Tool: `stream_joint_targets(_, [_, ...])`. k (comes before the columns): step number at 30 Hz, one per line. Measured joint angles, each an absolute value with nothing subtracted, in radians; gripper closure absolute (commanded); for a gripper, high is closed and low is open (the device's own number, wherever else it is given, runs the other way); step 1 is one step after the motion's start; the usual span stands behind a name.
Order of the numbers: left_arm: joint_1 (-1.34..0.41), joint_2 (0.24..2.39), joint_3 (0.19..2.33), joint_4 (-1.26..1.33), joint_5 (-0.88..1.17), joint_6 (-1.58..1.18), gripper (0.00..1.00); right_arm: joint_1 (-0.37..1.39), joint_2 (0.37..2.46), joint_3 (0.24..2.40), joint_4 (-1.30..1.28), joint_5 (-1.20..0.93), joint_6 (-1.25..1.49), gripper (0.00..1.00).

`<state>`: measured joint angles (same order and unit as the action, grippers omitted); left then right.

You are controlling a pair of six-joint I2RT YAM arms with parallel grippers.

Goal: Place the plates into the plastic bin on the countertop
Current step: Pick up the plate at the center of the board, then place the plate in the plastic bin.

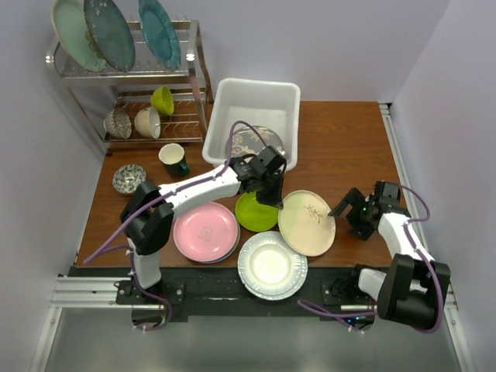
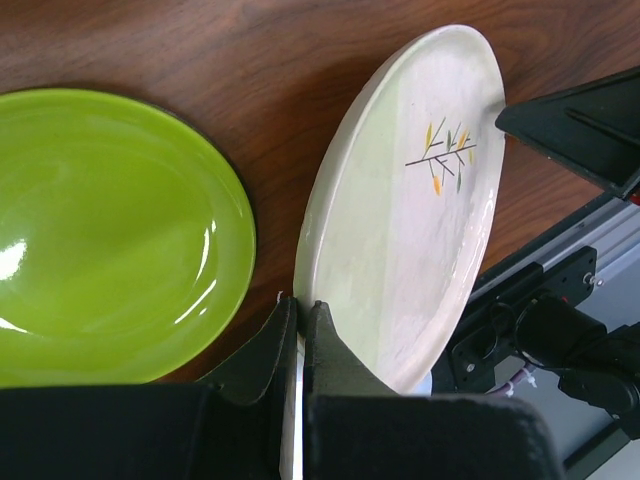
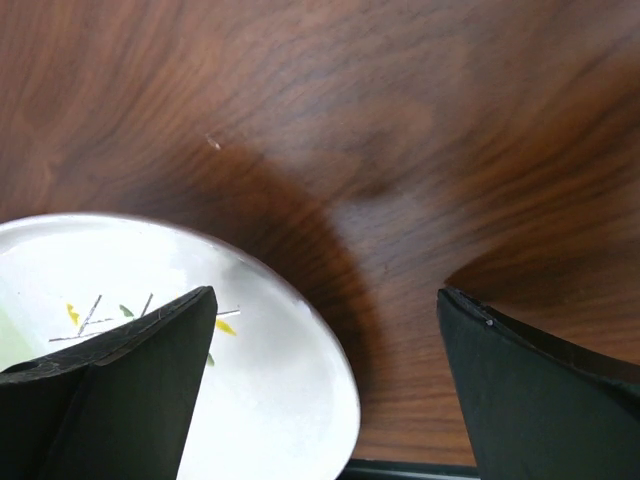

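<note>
My left gripper (image 1: 276, 198) (image 2: 300, 310) is shut on the back-left rim of the cream plate (image 1: 308, 225) (image 2: 400, 200), which has a small twig drawing and is tilted up on that side. A lime green plate (image 1: 254, 211) (image 2: 110, 230) lies flat just left of it. The pink plate (image 1: 204, 231) and the white fluted plate (image 1: 272, 266) lie near the front edge. A grey patterned plate (image 1: 249, 142) rests inside the white plastic bin (image 1: 232, 91) at the back. My right gripper (image 1: 350, 215) (image 3: 325, 300) hangs open over the countertop (image 1: 341, 147), beside the cream plate's (image 3: 270, 400) right edge.
A wire dish rack (image 1: 194, 74) at the back left holds three large teal and pale green plates (image 1: 108, 31) and small bowls (image 1: 147, 122). A dark green mug (image 1: 173, 160) and a patterned bowl (image 1: 129, 178) stand left of the bin.
</note>
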<state>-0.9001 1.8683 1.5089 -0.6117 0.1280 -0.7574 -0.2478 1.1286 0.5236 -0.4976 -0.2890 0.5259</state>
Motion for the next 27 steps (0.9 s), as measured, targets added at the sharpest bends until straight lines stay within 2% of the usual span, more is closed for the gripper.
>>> stream_joint_targets(17, [-0.912, 1.832, 1.409, -0.583, 0.147, -0.811, 1.00, -0.248, 1.173, 0.479, -0.373, -0.506, 0.493, 0.17])
stream_joint_targets(23, [-0.912, 1.832, 1.410, -0.577, 0.149, -0.812, 1.00, -0.248, 1.186, 0.469, -0.373, -0.553, 0.480, 0.30])
stream_joint_targets(27, [-0.912, 1.832, 1.410, -0.572, 0.150, -0.811, 1.00, -0.248, 1.213, 0.461, -0.369, -0.574, 0.475, 0.54])
